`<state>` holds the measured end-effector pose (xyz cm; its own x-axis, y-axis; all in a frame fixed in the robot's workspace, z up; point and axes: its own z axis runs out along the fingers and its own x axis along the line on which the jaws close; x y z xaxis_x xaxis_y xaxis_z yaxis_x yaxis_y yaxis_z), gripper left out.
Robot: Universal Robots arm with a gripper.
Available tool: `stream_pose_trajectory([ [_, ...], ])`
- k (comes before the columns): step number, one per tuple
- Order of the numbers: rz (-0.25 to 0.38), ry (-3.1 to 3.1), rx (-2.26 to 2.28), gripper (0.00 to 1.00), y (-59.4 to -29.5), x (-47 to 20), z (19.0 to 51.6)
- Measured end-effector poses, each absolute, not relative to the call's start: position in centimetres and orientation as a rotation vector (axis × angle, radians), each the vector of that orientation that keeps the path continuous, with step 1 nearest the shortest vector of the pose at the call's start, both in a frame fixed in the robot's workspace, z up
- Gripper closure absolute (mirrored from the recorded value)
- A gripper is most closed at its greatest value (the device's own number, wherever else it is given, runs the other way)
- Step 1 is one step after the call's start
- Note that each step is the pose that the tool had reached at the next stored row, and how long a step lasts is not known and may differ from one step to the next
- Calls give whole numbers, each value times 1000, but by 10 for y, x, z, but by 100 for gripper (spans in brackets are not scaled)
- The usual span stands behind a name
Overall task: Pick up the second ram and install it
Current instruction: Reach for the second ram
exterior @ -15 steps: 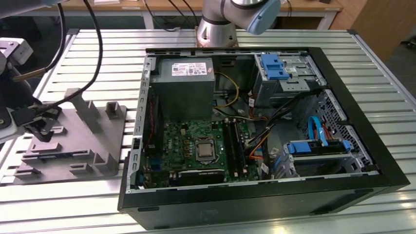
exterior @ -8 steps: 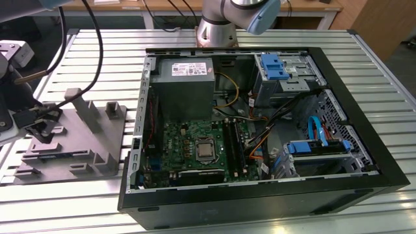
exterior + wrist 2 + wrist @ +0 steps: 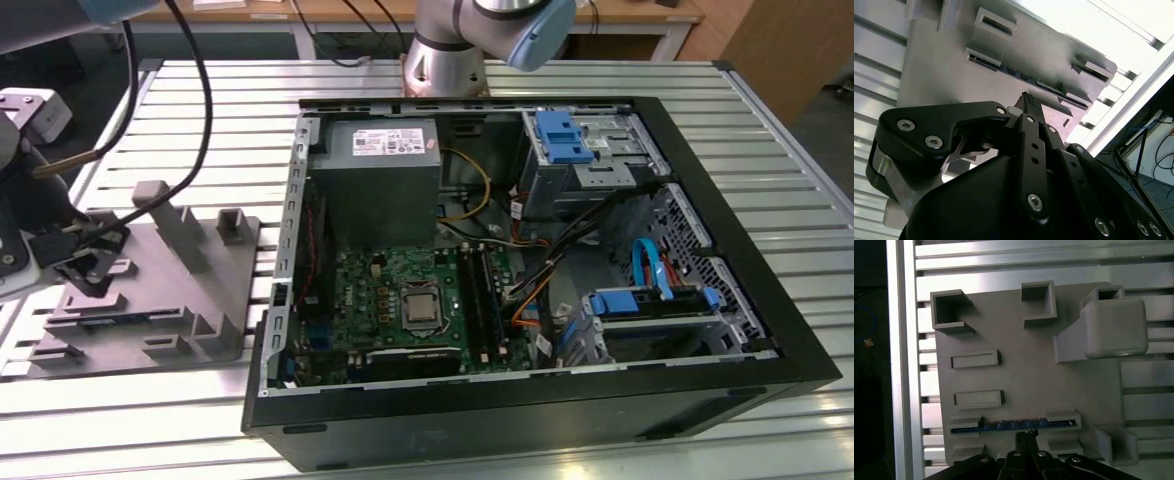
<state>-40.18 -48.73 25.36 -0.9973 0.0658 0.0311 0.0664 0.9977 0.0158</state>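
One RAM stick (image 3: 1014,425) stands on edge in the clips of the grey holder (image 3: 1019,375), at the exterior view's left of the PC case (image 3: 467,420). Its long axis runs along the holder's edge, crosswise to the gripper (image 3: 1025,436), which is just beside its middle. Jaws look closed and empty. Risk: going down like that would hit the stick's top edge, and an off-centre grab would cock it in the clips.

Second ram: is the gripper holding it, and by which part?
Not held, by any part. The gripper is at the middle of the second ram, which sits in the grey holder.
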Motion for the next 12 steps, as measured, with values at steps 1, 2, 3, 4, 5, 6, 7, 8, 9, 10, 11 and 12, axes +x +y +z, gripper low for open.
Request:
stream_pose_trajectory([
  [1,-26,-3109,-103,90,-487,-402,253],
  [2,-26,-3109,-103,90,-488,-402,253],
  [3,-26,-3109,-103,90,-488,-402,252],
  [4,-26,-3109,-103,90,-488,-402,251],
  [5,-26,-3110,-103,90,-488,-402,250],
  [6,-25,-3109,-103,90,-489,-402,249],
  [7,-25,-3109,-103,90,-489,-402,247],
  [8,-25,-3109,-103,90,-490,-402,246],
  [9,-25,-3109,-103,90,-491,-403,244],
  [10,-22,-3110,-103,90,-491,-403,243],
  [11,-19,-3110,-103,90,-491,-403,242],
  [12,-15,-3110,-103,90,-491,-403,241],
])
